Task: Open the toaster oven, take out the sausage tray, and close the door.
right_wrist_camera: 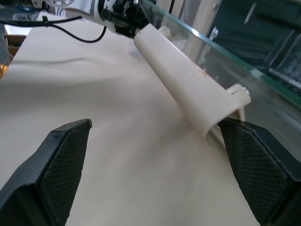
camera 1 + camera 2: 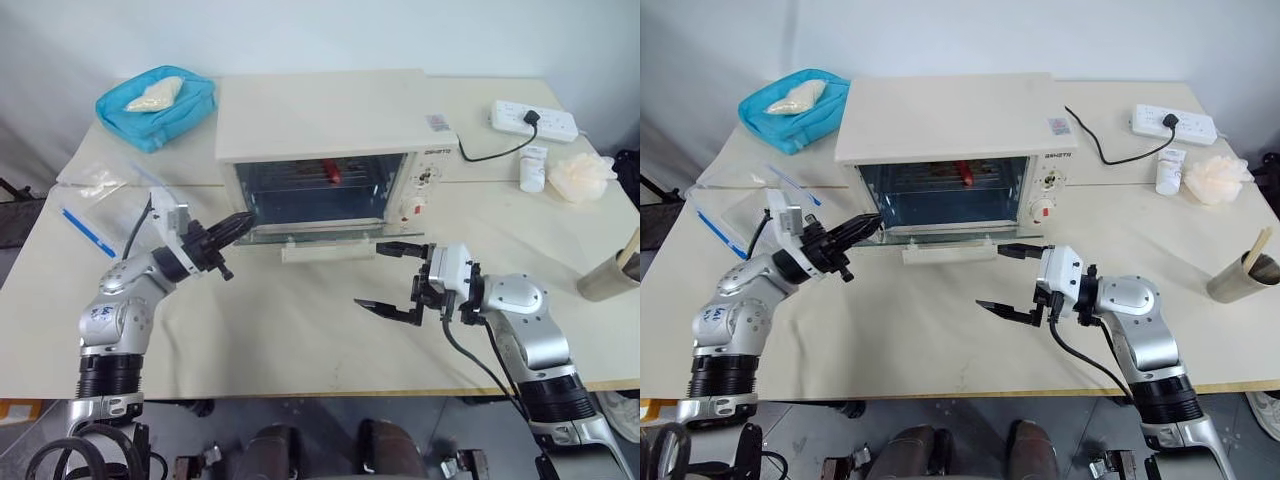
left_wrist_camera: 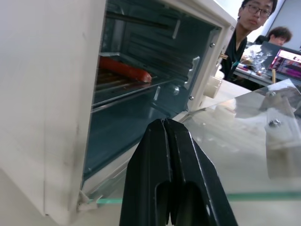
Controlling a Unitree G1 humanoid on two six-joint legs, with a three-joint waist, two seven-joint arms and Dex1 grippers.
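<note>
— Pincer states? Left pincer (image 2: pixel 240 226) is closed tight, empty, at the toaster oven's (image 2: pixel 335 135) left front corner.
— Right pincer (image 2: pixel 392 277) gapes wide beside the handle of the lowered door (image 2: pixel 320 237). Sausage tray (image 3: pixel 123 77) sits inside on the rack.

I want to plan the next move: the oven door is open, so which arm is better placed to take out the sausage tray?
Probably the right. The left gripper, shut, points into the toaster oven toward the sausage tray. The right gripper, open, sits by the door handle.
</note>
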